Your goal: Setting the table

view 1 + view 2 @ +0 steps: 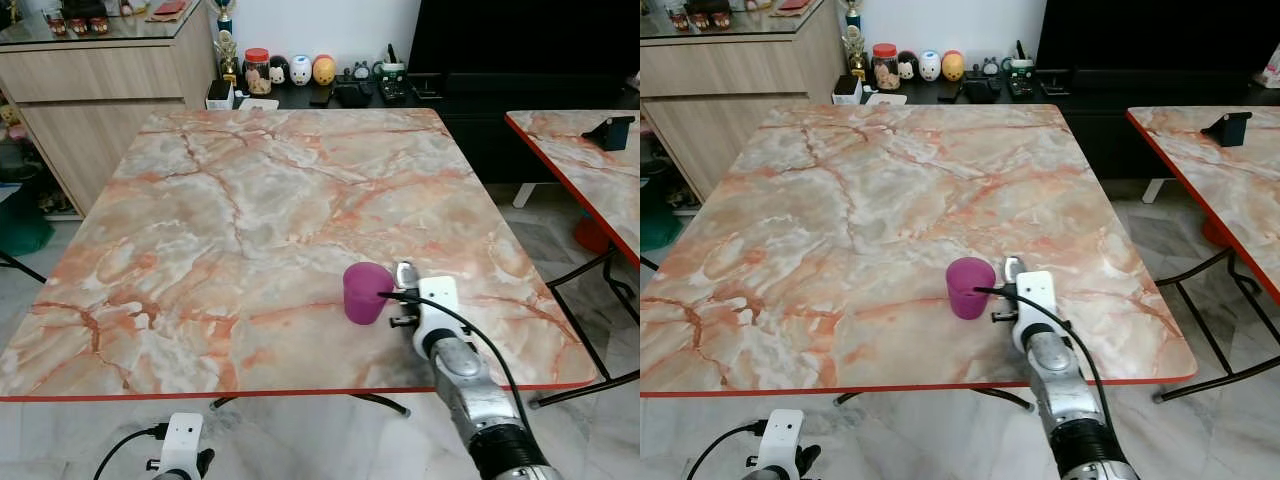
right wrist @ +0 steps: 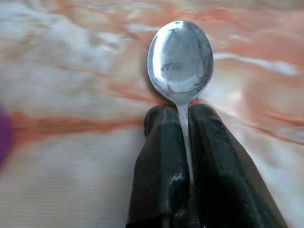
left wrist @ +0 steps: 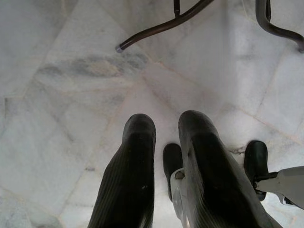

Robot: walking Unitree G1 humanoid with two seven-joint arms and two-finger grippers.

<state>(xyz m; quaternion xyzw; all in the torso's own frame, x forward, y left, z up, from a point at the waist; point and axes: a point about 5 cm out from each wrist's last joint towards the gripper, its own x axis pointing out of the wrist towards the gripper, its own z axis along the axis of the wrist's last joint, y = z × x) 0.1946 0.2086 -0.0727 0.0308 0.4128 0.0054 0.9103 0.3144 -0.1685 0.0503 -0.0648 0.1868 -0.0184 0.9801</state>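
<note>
Two items in play on the marble table [image 1: 250, 200]: purple cup [image 1: 366, 292] and metal spoon [image 2: 180, 59]. Cup upright, toward the near edge, closer to the near right corner than the left. Right gripper [image 2: 186, 123] just beside the cup on its right, over the tabletop, fingers pressed together on the spoon's neck, bowl sticking out ahead, hollow side up. From the head views, spoon bowl [image 1: 404, 273] close above or on the surface; contact not clear. Left gripper [image 3: 164, 135] hanging low below the near edge, over the pale floor, fingers slightly apart, nothing between them.

Step in hand, by the look of it: picking the spoon up from beside the cup. To do it well: keep clear of the cup wall to avoid a knock, keep the fingers closed and lift straight up to avoid dragging the spoon.
</note>
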